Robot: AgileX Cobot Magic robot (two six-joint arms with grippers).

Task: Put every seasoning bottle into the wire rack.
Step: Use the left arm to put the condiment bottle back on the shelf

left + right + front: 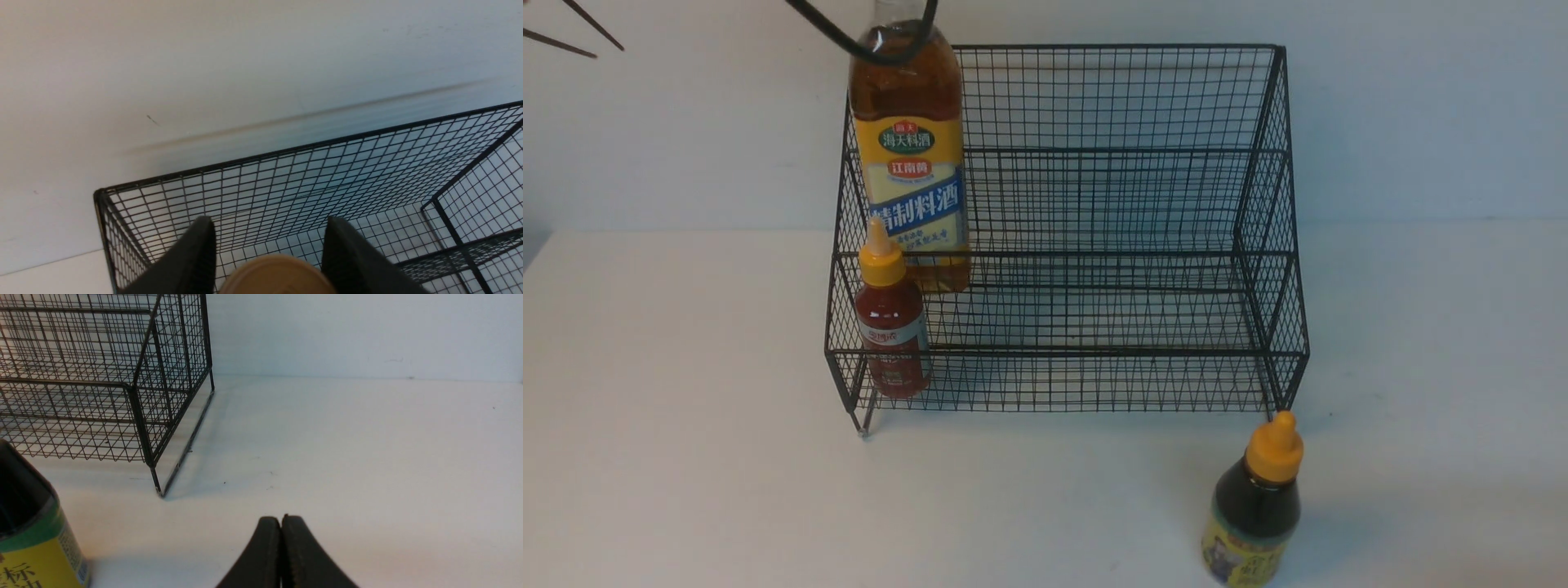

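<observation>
Front view shows you amber bottle upright in the rack, red bottle racked, dark bottle waiting on the bench; left gripper straddles the gold cap, grip unclear; right gripper pressed together.

My right gripper: fingers pressed flat together, nothing between them, white table beyond. One end of the wire rack ahead, corner foot on the table. Dark bottle, yellow-green label, close to camera, partly cut off, apart from the gripper. Pale wall behind.

Three seasoning bottles; one wire rack; two tools.
</observation>
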